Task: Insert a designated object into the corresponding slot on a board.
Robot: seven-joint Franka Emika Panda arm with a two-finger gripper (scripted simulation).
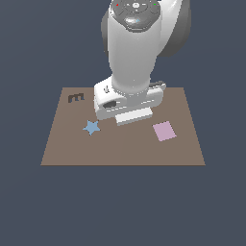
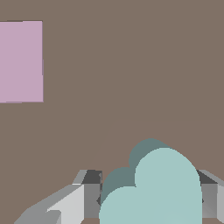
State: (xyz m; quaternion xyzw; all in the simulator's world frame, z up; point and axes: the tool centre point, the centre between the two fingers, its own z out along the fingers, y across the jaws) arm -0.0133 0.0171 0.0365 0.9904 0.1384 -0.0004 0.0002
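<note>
The designated object, a pale teal heart (image 2: 164,183), sits between my two fingers in the wrist view. My gripper (image 2: 150,200) is shut on it, and grey fingers (image 2: 91,194) touch its two sides. Brown board (image 2: 131,78) lies beneath it. In the exterior view the arm's white hand (image 1: 126,103) hangs low over the middle back of the board (image 1: 120,149) and hides the fingers and the heart. The heart-shaped slot shows in neither view.
A blue star (image 1: 91,127) lies on the board at the exterior view's left, and a pink square (image 1: 164,130) at its right, also in the wrist view (image 2: 21,61). A dark E-shaped cutout (image 1: 76,97) sits near the board's back left corner.
</note>
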